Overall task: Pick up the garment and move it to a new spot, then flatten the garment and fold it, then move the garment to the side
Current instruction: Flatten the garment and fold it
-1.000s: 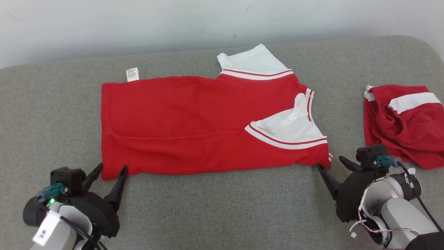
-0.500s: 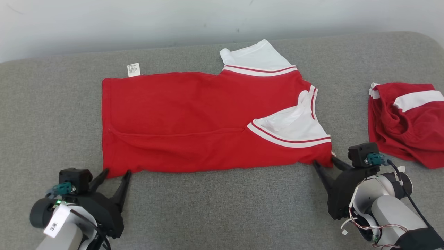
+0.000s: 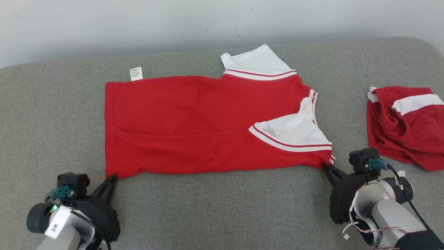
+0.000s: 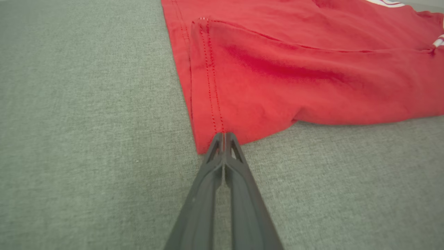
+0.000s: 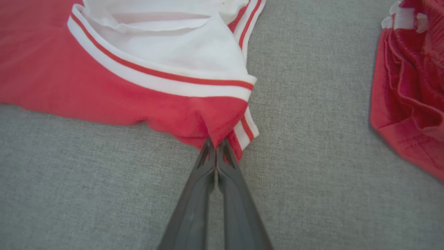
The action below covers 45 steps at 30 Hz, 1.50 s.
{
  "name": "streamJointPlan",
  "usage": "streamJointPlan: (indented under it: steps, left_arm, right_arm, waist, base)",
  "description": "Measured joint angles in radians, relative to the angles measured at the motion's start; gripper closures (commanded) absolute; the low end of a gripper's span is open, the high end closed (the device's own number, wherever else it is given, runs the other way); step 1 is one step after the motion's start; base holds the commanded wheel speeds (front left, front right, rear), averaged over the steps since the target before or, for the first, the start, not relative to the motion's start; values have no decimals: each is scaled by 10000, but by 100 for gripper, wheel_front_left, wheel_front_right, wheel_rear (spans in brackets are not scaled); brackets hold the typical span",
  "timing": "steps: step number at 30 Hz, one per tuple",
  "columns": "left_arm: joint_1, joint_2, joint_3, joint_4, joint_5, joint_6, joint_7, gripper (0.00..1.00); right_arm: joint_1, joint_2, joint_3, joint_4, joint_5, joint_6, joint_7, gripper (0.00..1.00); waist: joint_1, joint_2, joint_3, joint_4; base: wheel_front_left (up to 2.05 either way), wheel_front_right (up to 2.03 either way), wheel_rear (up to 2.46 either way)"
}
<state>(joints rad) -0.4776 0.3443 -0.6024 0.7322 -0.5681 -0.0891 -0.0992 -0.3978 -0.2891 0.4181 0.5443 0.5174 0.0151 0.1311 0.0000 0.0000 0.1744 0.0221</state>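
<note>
You've got a grey woven fabric surface [image 3: 222,208], rounded at the far right corner, with a pale wall [image 3: 138,27] behind it. The garment [image 3: 180,121], a red knit shirt with white sleeves and striped trim, lies mid-surface. It's mostly flat, with one long crease across its lower half and the near sleeve folded in over the body. A second red-and-white garment [image 3: 406,132] sits crumpled at the right edge, apart from the shirt and near your right arm. Left pincer [image 3: 111,178] is pressed together on the near-left hem corner, at the stitched seam. Right pincer [image 3: 325,166] is pinching the near-right corner by the striped cuff. A small white care label [image 3: 136,73] pokes out at the far-left corner.
</note>
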Motion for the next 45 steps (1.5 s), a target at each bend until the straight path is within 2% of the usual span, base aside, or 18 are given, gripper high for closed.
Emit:
streamJointPlan:
  steps: [1, 2, 3, 15, 22, 32, 33, 34, 35, 41, 45]
  left_arm:
    - [-1, 4, 2, 21, 29, 2, -48, 0]
    - [-2, 4, 2, 31, 58, 8, -107, 0]
    - [-2, 4, 6, 44, 63, 10, -178, 0]
    - [-301, -13, 50, 495, 132, 2, -374, 0]
    - [-415, -326, 69, 943, -81, -90, -370, 0]
    - [-675, -495, 75, 1501, -299, -199, -226, 0]
    - [-674, -529, 65, 1538, -311, -261, -199, 44]
    - [-675, -558, 65, 1551, -311, -259, -205, 100]
    - [-682, -568, 54, 1567, -311, -261, -209, 100]
    - [-872, -616, -174, 1737, -301, -343, -249, 100]
    - [-870, -593, -205, 1812, -301, -347, -395, 100]
  right_arm:
    - [0, -6, -4, 23, 0, 25, -8, 100]
    - [0, -8, -10, 42, 0, 25, -12, 91]
    - [0, -8, -25, 54, 0, 25, -71, 0]
    - [-39, 17, -38, 102, 10, 52, -267, 0]
    - [-168, 27, 23, 353, 0, 86, -267, 0]
    - [-278, 132, 148, 616, -61, 115, -267, 0]
    - [-299, 148, 163, 644, -92, 115, -267, 31]
    - [-334, 165, 192, 662, -94, 117, -267, 82]
    - [-386, 184, 213, 675, -94, 127, -267, 100]
    - [-465, 178, 184, 830, -104, 219, -360, 100]
    - [-466, 178, 65, 934, -19, 401, -443, 100]
  waist:
    - [0, 1, -9, 3]
    - [0, 1, -15, 7]
    - [1, 1, -20, 10]
    - [0, 1, -17, -5]
    - [0, 1, -74, -58]
    - [0, 1, -5, -95]
    - [0, 1, 2, -96]
    - [0, 1, 7, -98]
    - [0, 0, 12, -99]
    - [0, 1, -1, -26]
    - [1, 1, -142, 45]
  base:
    - [0, 0, 0]
    - [0, 0, 0]
    - [0, 0, 0]
    - [0, 0, 0]
    - [0, 0, 0]
    - [0, 0, 0]
    - [0, 0, 0]
    - [0, 0, 0]
    - [0, 0, 0]
    - [0, 0, 0]
    - [0, 0, 0]
